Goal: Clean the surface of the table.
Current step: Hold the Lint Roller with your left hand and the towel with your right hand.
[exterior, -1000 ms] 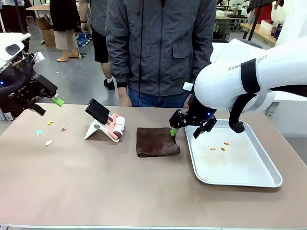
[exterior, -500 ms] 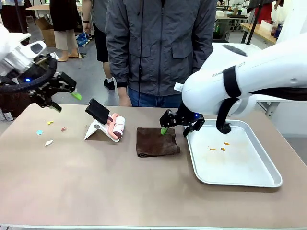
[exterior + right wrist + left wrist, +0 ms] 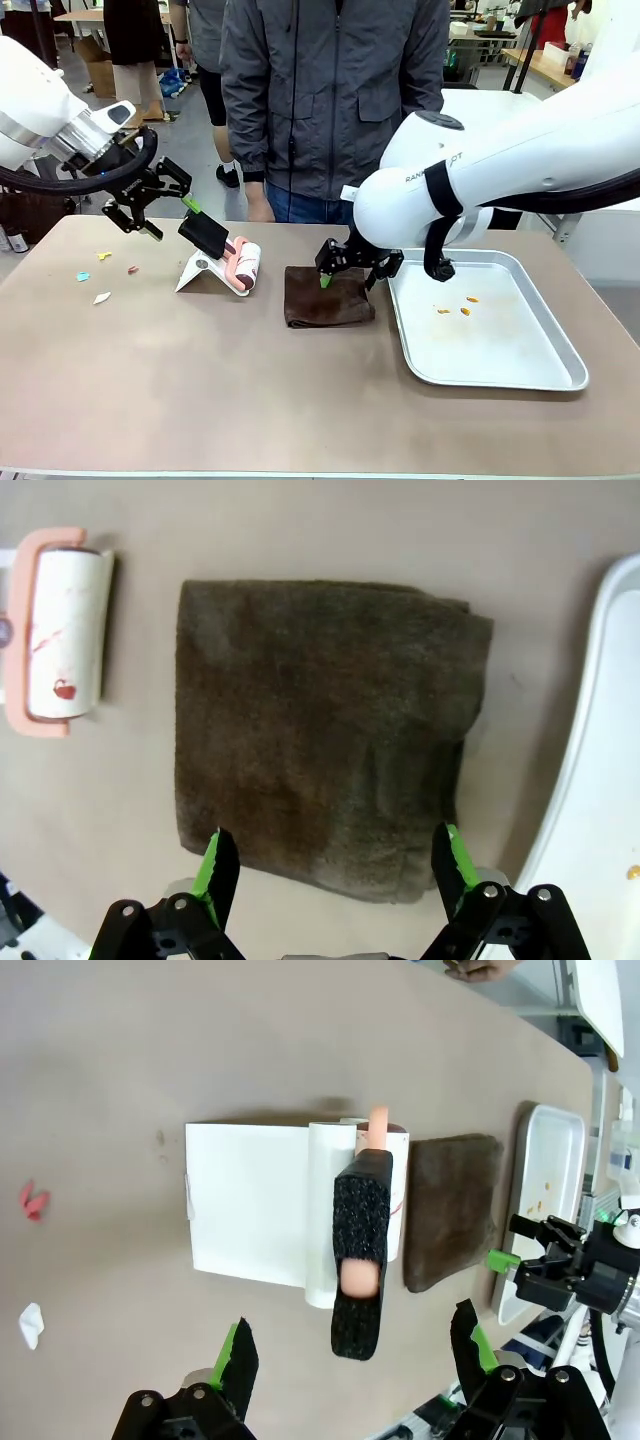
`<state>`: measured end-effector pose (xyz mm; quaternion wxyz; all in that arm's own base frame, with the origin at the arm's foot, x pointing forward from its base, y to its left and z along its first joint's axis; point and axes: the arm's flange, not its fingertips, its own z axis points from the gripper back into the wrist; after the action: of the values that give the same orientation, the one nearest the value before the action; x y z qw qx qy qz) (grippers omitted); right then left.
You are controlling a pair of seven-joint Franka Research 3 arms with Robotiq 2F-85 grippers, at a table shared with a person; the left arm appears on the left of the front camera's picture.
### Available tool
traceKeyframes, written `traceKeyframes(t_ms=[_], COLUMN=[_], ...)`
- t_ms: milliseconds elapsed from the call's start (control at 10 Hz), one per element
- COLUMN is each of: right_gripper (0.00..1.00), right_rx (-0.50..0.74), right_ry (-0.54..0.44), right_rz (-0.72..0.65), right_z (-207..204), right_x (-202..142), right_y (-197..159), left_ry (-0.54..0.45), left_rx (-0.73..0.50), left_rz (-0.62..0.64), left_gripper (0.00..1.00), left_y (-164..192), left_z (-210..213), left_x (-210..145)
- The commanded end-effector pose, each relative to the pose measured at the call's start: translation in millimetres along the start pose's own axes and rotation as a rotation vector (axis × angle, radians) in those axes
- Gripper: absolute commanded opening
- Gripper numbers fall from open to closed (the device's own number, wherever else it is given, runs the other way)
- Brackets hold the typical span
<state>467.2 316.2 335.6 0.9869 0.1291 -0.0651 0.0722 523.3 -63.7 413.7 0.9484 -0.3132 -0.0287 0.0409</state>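
Clearly, the left wrist view showed the left gripper (image 3: 352,1352) released, jaws spread above the lint roller (image 3: 360,1260), and the right wrist view showed the right gripper (image 3: 335,865) released above the brown cloth (image 3: 320,730). The front view added the whole table (image 3: 200,380) beneath both arms, with scraps (image 3: 102,297) at ten o'clock, the tray (image 3: 540,375) at three and a person (image 3: 330,100) at twelve.

- One desk (image 3: 250,390), across the lower frame.
- One dark brown cloth (image 3: 328,296), at centre.
- One lint roller (image 3: 243,262) and one white stand (image 3: 205,272), left of centre.
- One metal tray (image 3: 500,345), lower right.
- Three orange crumbs (image 3: 465,311), in the tray.
- Four small scraps (image 3: 101,297), at left: yellow, teal, pink and white.
- Two white robot arms: the left arm (image 3: 40,100) and the right arm (image 3: 520,150).
- One person (image 3: 335,100), top centre.
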Motion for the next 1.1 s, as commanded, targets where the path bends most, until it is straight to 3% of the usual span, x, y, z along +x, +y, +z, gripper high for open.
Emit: traceKeyframes(t_ms=[0, 1000], right_gripper=[1.0, 1.0], right_rx=[-0.039, -0.234], right_ry=[0.024, 0.091], right_rz=[-0.01, -0.024], right_z=[-7, -18], right_x=[10, 32], right_y=[16, 20], left_ry=[-0.022, -0.039], left_rx=[-0.004, -0.107], left_rz=[0.014, -0.126], left_gripper=[1.0, 1.0], left_y=[-5, -5], left_z=[-6, -41], left_x=[7, 4])
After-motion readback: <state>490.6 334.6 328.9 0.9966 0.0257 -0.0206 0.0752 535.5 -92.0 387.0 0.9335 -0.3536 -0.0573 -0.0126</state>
